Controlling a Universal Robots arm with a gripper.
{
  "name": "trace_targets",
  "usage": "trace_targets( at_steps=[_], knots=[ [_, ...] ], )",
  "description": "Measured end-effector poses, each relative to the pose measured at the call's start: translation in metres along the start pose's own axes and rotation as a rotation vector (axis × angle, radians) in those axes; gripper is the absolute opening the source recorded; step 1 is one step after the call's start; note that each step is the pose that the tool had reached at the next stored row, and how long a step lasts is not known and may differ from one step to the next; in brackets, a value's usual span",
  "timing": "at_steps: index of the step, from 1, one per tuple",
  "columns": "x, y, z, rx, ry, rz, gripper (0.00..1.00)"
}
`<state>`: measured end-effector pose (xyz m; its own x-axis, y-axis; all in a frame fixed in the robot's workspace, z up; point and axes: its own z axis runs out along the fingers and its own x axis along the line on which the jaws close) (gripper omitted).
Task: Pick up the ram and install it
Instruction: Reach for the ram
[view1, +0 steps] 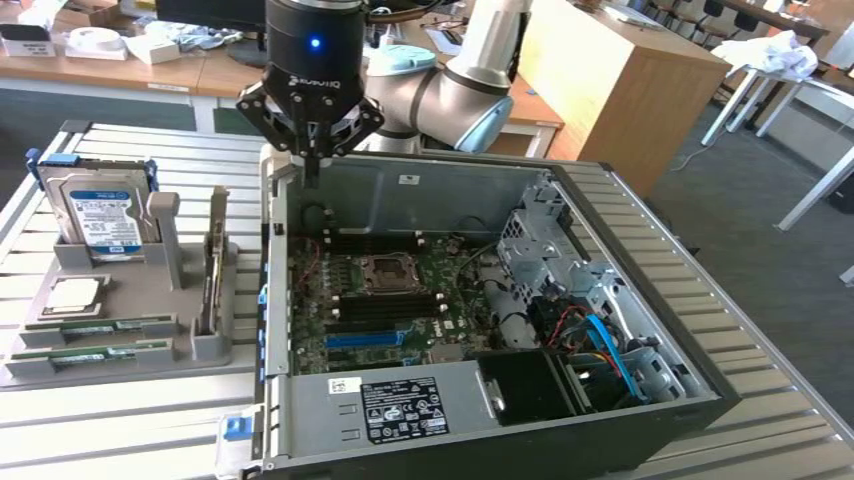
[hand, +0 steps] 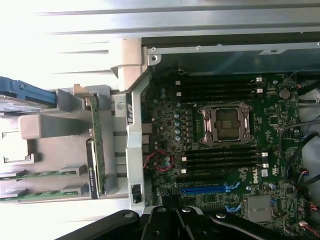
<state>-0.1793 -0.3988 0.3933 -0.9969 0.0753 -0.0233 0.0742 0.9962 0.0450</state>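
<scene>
Down at the exterior view's lower left, nearest the camera, a ram (view1: 96, 352) and its twin (view1: 100, 325) lie flat, side by side, in a grey holder (view1: 200, 348) on the surface (view1: 134, 420). Well apart, farther back at the upper middle, the tool (view1: 314, 165) hangs closed, gripping nothing, above the open case's (view1: 400, 195) far left corner.

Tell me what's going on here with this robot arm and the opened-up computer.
The robot arm's black gripper hangs shut and empty over the open metal computer case, near its far corner on the exterior view's left. The two long flat green RAM sticks lie side by side in the grey plastic tray beside the case, untouched. The black memory slots on the green motherboard look empty, so no stick has been picked up or installed yet.
</scene>
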Motion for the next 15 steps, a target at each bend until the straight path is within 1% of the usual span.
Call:
trace_targets(
  at_steps=[15],
  knots=[
    [0.015, -0.0011, -0.0004, 0.0001, 0.0013, 0.000, 0.10]
  ],
)
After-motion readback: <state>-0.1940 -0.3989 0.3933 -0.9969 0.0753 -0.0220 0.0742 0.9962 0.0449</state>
